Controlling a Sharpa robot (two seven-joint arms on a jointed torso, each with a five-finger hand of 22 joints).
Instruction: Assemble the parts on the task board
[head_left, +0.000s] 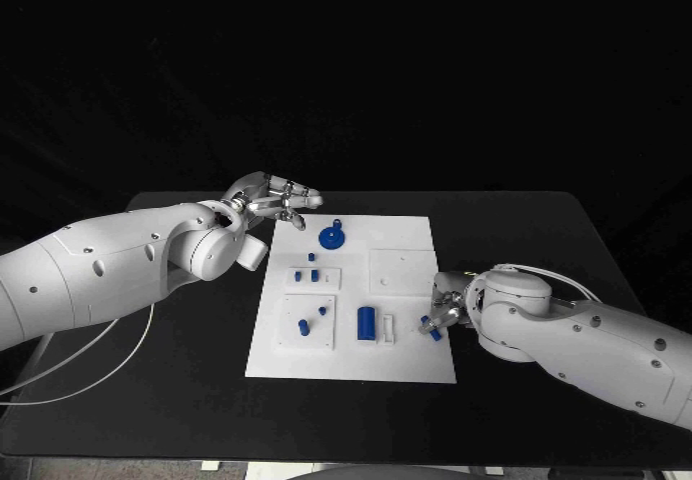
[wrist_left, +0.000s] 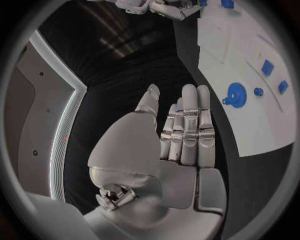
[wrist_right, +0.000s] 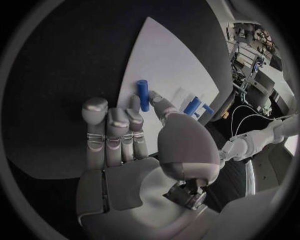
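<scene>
Glossy white arms with small dark screws end in silver hands (head_left: 274, 200).

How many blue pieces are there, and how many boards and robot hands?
Blue parts: 8, as far as I can make out, one pinched in the right robot hand
White task board: 1
Robot hands: 2, the right one and the left robot hand
Total: 11

Left hand (head_left: 274, 197) empty, fingers apart, right hand (head_left: 447, 305) — pinching something blue
</scene>
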